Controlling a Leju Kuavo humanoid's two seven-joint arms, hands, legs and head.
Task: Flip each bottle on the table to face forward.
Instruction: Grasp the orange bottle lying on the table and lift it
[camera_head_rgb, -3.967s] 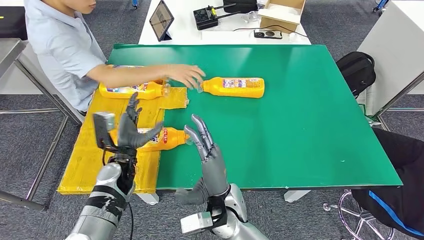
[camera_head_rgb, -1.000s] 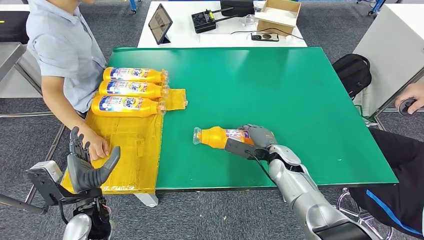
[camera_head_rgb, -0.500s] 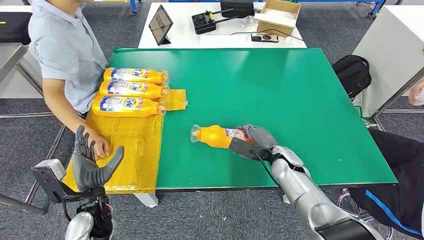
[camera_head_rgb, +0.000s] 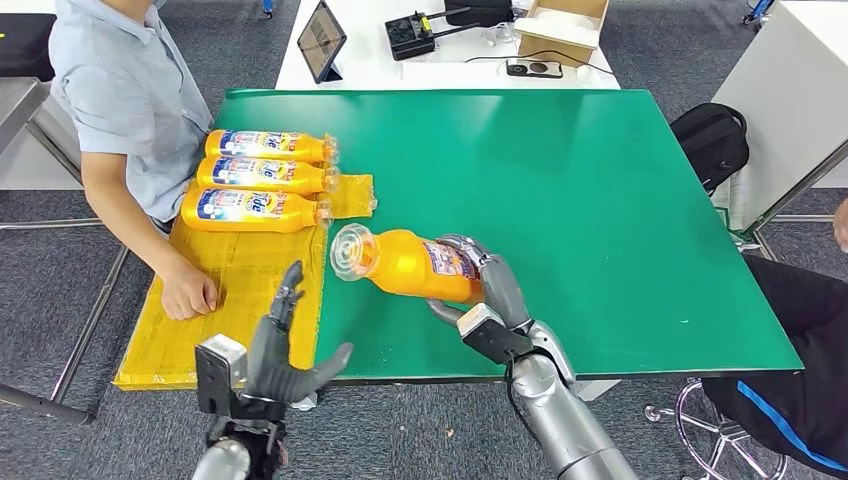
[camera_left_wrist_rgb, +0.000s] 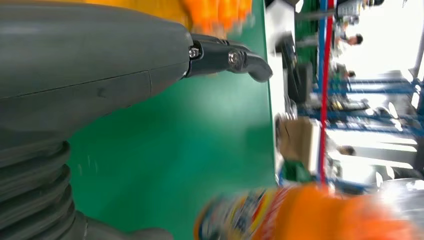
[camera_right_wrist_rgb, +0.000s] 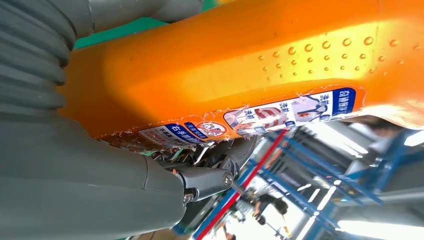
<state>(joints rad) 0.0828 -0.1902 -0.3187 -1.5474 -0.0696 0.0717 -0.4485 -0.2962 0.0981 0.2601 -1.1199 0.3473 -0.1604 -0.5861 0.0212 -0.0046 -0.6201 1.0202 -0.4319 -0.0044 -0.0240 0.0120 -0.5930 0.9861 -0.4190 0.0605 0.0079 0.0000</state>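
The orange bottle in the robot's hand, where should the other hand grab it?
Probably the neck end of the orange bottle, just behind its clear cap. The right hand already wraps the labelled base half, and the cap end juts free toward the open left hand, so come from that side.

Glossy orange plastic bottle (camera_head_rgb: 415, 266) (dimpled, paper-looking label) — matt green table (camera_head_rgb: 600, 200), perhaps rubbery.

The setting is a robotics laboratory or test workspace. Indicators: a green work table (camera_head_rgb: 560, 150) on grey carpet flooring (camera_head_rgb: 60, 290); beyond the robot's fingers, a white bench (camera_head_rgb: 380, 60) carrying a tablet (camera_head_rgb: 322, 38), a black electronic unit (camera_head_rgb: 412, 38) and a cardboard box (camera_head_rgb: 560, 25); blue metal racking (camera_right_wrist_rgb: 320, 165) under bright ceiling lighting; a seated person (camera_head_rgb: 120, 100) beside the table.
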